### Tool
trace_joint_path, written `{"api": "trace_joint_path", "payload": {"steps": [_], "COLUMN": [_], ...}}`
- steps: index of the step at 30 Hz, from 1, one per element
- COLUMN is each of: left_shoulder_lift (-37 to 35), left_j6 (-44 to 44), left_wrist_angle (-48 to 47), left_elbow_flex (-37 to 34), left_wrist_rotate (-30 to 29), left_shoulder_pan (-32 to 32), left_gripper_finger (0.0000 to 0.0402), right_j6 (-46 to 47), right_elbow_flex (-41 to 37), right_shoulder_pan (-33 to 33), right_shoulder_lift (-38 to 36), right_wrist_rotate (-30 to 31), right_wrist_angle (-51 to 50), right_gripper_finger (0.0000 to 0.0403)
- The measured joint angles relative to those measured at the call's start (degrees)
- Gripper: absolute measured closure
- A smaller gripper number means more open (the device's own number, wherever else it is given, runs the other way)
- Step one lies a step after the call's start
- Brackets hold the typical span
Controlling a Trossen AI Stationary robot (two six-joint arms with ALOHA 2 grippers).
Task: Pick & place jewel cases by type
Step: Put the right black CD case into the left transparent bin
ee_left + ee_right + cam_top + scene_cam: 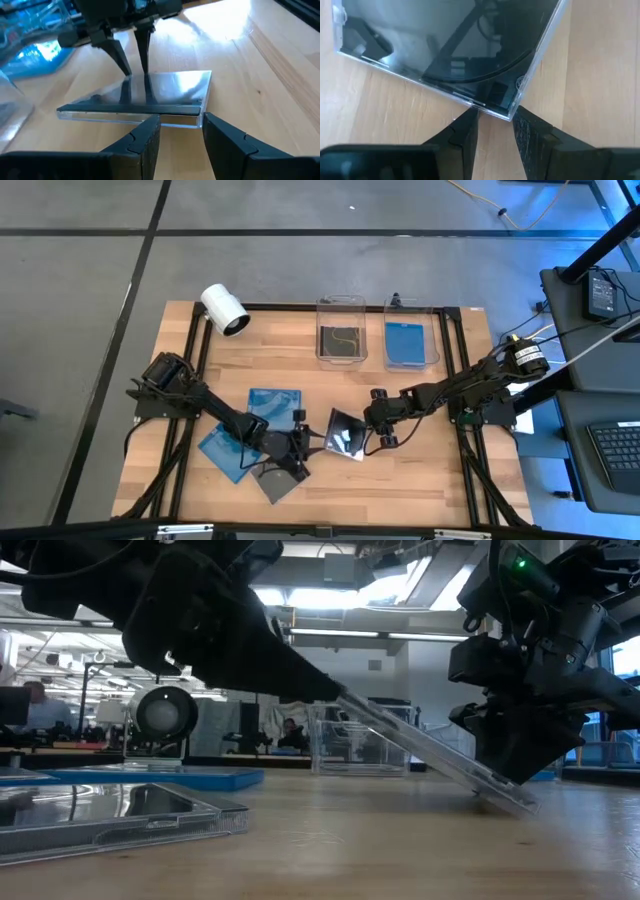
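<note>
While the right hand grips the tilted dark case [346,432] mid-frame, the left hand [308,442] is open at the opposite edge.

I am seeing a white cylindrical camera [224,310] lying at the far left corner of my wooden table [420,470], two clear plastic bins [341,332] sitting side by side along its far edge, and a keyboard [612,452] resting on a dark desk beyond the right side.
</note>
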Motion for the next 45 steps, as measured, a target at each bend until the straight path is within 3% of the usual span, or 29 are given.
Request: {"api": "trace_joint_path", "payload": {"steps": [10, 24, 40, 45], "left_shoulder_lift": [0.0, 0.0, 0.1, 0.1], "left_j6": [10.0, 18.4, 42.4, 45.1], "left_wrist_angle": [8.8, 8.9, 9.1, 10.4], "left_elbow_flex": [0.2, 0.2, 0.0, 0.0], "left_wrist_rotate": [-0.5, -0.4, -0.7, -0.8], "left_shoulder_pan": [0.1, 0.5, 0.6, 0.8], "left_gripper_finger": [0.026, 0.0261, 0.0261, 0.0261], "right_j6": [0.2, -1.2, -1.5, -1.5], "right_elbow_flex": [0.0, 0.0, 0.1, 0.1], "right_shoulder_pan": [0.0, 0.0, 0.1, 0.1], "right_shoulder_lift": [0.2, 0.3, 0.2, 0.2], "right_wrist_rotate": [0.0, 0.0, -0.5, -0.3], "right_wrist_angle": [1.3, 2.9, 3.8, 4.2], "right_gripper_finger": [0.0279, 0.0279, 0.0279, 0.0279]}}
